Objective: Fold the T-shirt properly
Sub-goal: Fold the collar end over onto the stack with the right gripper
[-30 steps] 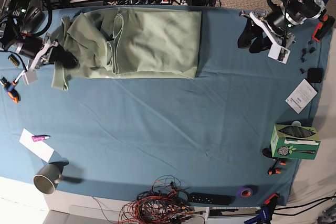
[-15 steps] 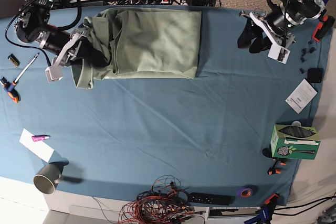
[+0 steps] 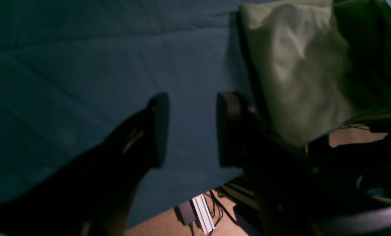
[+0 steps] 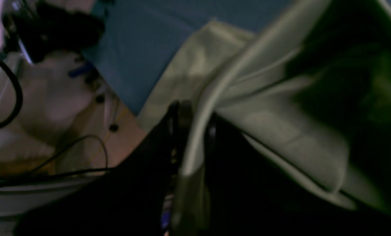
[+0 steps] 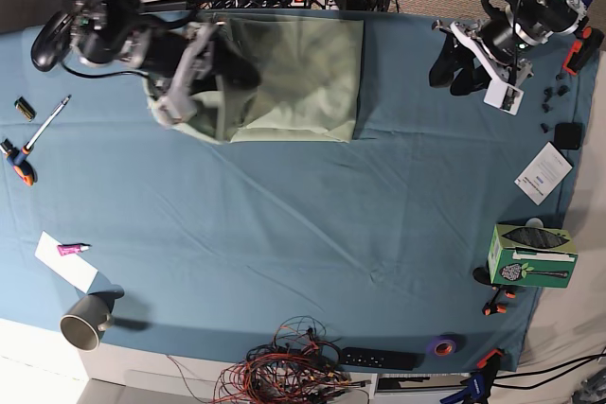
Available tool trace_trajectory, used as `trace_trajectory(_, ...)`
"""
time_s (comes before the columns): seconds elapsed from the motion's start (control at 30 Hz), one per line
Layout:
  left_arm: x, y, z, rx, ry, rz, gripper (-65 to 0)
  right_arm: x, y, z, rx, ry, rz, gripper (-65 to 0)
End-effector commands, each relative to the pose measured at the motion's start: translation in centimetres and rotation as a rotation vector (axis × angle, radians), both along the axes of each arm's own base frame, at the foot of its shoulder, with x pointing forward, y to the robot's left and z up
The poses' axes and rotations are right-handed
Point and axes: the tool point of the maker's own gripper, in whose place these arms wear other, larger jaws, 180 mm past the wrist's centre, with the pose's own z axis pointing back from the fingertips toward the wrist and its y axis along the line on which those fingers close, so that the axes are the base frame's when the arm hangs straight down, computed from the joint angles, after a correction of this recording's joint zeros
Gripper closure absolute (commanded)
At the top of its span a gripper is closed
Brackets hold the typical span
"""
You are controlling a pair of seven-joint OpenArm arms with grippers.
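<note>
The pale green T-shirt (image 5: pixel 303 73) lies on the teal table cloth (image 5: pixel 284 224) at the back middle, its left part lifted and bunched. My right gripper (image 5: pixel 239 73) is over the shirt's left half, shut on a folded edge of the fabric; in the right wrist view that edge (image 4: pixel 215 98) runs between the closed fingers of the right gripper (image 4: pixel 195 131). My left gripper (image 5: pixel 453 67) hangs at the back right, clear of the shirt. In the left wrist view the left gripper (image 3: pixel 190 131) stands open over bare cloth, with the T-shirt (image 3: pixel 297 65) beyond it.
A green box (image 5: pixel 532 254) and a white card (image 5: pixel 543 173) sit at the right edge. A grey mug (image 5: pixel 87 321), a pink marker (image 5: pixel 73 249), a pen (image 5: pixel 47 120) and a screwdriver (image 5: pixel 24 163) lie on the left. Tangled wires (image 5: pixel 284 371) hang at the front edge.
My right gripper has travelled rightward and toward the back, carrying the shirt's left side over its body. The left arm has stayed still.
</note>
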Motion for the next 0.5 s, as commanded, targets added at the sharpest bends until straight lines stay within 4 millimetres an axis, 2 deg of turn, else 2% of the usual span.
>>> trace_trajectory(0.0,0.4,0.0,1.0,-0.006,-0.037,-0.003,-24.7,0.3,0.9,0.8,0.023,-0.034,0.012,0.0)
trace_trajectory(0.07,0.4,0.0,1.0,-0.006,-0.037,-0.003,-24.7,-0.2,2.4,0.2,0.011,-0.017,0.041,0.0)
trace_trajectory(0.27,0.4,0.0,1.0,-0.006,-0.038,-0.003,-24.7,0.2,7.0,0.1,0.021,-0.073,0.082,0.0)
trace_trajectory(0.47,0.4,0.0,1.0,-0.006,-0.037,-0.004,-24.7,1.3,9.4,0.0,-0.042,-0.140,0.095,0.0)
